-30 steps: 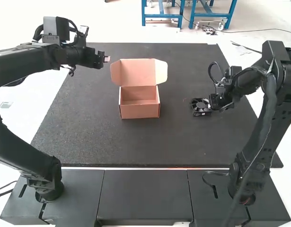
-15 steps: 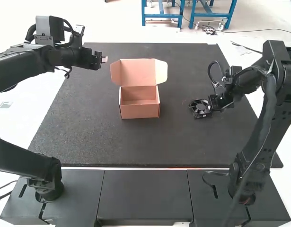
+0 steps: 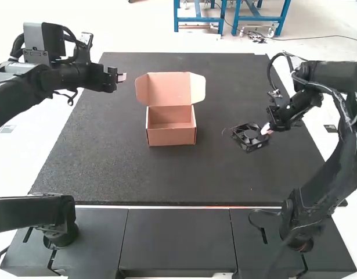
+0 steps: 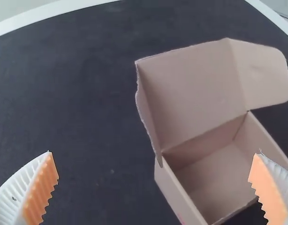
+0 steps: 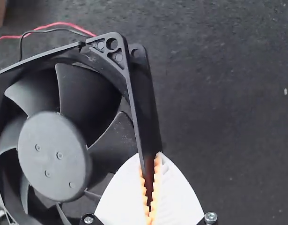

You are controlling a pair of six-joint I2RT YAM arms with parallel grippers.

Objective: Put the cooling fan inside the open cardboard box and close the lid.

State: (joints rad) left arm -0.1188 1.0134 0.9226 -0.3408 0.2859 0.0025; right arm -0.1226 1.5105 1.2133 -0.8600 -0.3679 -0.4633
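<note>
we count one cooling fan (image 3: 248, 137), tilted, held up above the black mat (image 3: 108, 163), off to the right of the one cardboard box (image 3: 170, 125). right gripper (image 3: 267, 129) has both fingers pinched on the fan's frame edge. box is open, lid flap (image 3: 169, 88) standing up. farther back, left gripper (image 3: 117, 77) hovers with fingers spread wide.

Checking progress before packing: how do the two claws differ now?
The left claw is wide open, empty; right claw is shut on the fan's frame. Left claw hangs left of the box; right claw is on its right. Both have white ribbed fingers with orange pads.
</note>
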